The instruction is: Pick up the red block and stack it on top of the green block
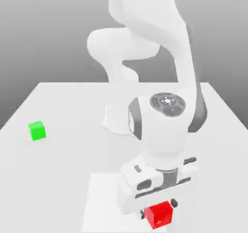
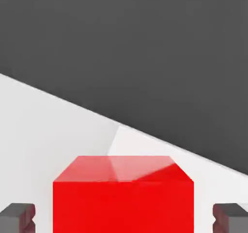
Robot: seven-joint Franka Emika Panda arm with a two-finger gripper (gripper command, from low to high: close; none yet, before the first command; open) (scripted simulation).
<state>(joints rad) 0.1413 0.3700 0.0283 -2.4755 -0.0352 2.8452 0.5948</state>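
The red block (image 1: pixel 159 216) rests on the white table (image 1: pixel 63 179) near its front edge, at the exterior view's lower right. My gripper (image 1: pixel 159 209) has come straight down over it, and its dark fingertips (image 1: pixel 173 204) sit close against two opposite sides of the cube. In the hand view the red block (image 2: pixel 123 198) lies between the two grey fingertips (image 2: pixel 17 217), centred in my gripper (image 2: pixel 124 217). The green block (image 1: pixel 37 130) stands alone on the table far off toward the exterior view's left, well apart from the arm.
The arm's white base (image 1: pixel 116 121) stands at the middle back of the table. A paler square patch (image 1: pixel 101 198) marks the surface under the hand. The table's front edge runs just past the red block.
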